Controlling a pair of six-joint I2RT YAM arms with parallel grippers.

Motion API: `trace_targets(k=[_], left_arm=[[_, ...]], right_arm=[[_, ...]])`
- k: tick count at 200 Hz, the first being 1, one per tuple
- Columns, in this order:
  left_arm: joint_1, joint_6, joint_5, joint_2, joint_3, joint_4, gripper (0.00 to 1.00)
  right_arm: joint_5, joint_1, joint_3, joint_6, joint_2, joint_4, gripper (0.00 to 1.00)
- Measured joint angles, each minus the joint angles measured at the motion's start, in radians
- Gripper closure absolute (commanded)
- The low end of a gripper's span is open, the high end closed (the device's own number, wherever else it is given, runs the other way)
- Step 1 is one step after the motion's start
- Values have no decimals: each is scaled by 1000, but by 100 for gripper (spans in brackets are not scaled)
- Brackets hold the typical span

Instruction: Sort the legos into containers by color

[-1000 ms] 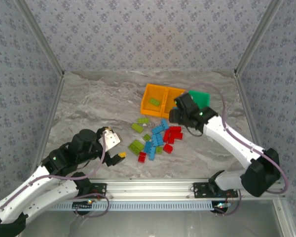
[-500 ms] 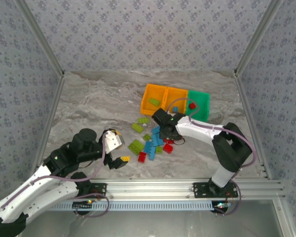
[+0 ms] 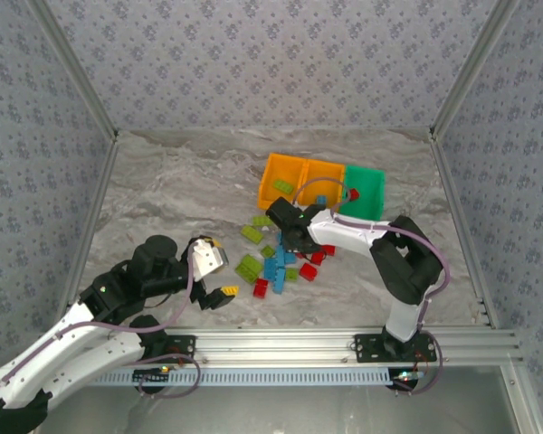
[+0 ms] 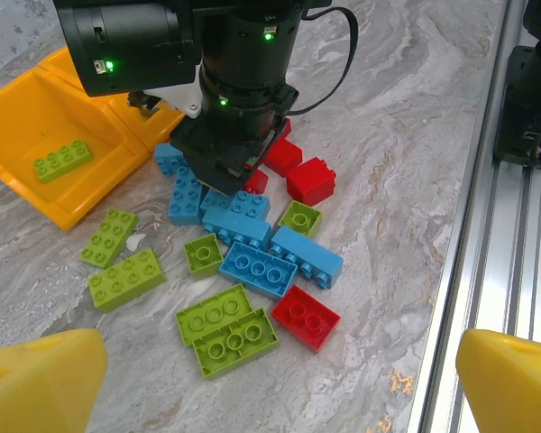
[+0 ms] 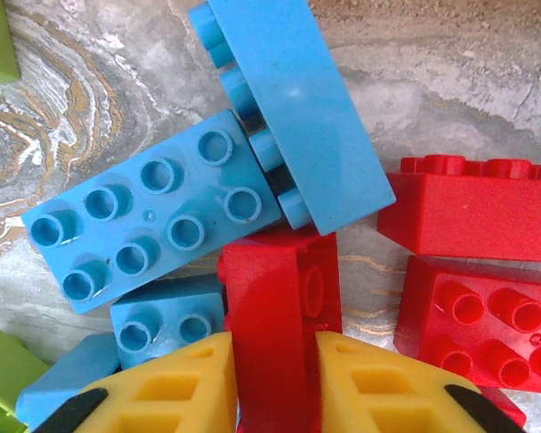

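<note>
- Right wrist view: the right gripper [image 5: 277,374] is clamped on a red brick [image 5: 279,307] that stands on its edge, with one yellow finger [image 5: 176,388] pressed against each flat side.
- Just above that brick lies a blue eight-stud brick [image 5: 153,216], studs up. It touches a second blue brick [image 5: 302,117] that is tipped onto its side. Two more red bricks [image 5: 473,221] sit close by on the right.
- From the top camera, the right arm [image 3: 362,233] reaches leftward and down into the loose pile of bricks [image 3: 273,267]. The pile lies on the marble table [image 3: 163,190], just in front of the bins.
- Three bins stand in a row, side against side: the left orange bin [image 3: 294,170], the middle orange bin [image 3: 328,170] and the green bin [image 3: 371,185] at the right end.
- A lime brick [image 4: 63,160] lies flat in the left orange bin, and a red piece [image 3: 353,193] lies in the green bin.
- The left gripper [image 4: 275,388] hovers high by the near-left side of the pile. Its fingers are spread wide, and nothing is between them.
</note>
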Motion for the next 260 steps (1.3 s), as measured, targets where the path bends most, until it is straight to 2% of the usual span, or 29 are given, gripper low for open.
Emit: trace_targets(k=[38, 92, 111, 126, 153, 177, 212, 239, 260], left_arm=[[0, 0, 0, 0, 0, 0, 1], [0, 0, 0, 0, 0, 0, 1], [0, 0, 0, 0, 0, 0, 1], [0, 0, 0, 0, 0, 1, 1], [0, 0, -2, -1, 0, 1, 1], [0, -1, -15, -2, 0, 1, 1], [0, -33, -59, -6, -2, 6, 1], [23, -100, -94, -5, -5, 30, 1], [66, -174, -93, 17, -4, 62, 1]], right_arm=[[7, 0, -23, -3, -53, -2, 76], [60, -18, -42, -24, -312, -38, 78], [90, -87, -39, -69, -390, -57, 78], [93, -200, -31, -122, -413, -56, 78], [45, -442, -9, -230, -352, 6, 78], [-34, -582, 99, -312, -164, 51, 74], [-92, -631, 223, -375, 9, 64, 57], [-103, -637, 246, -380, -2, 53, 55], [-122, -640, 239, -374, -75, 21, 54]])
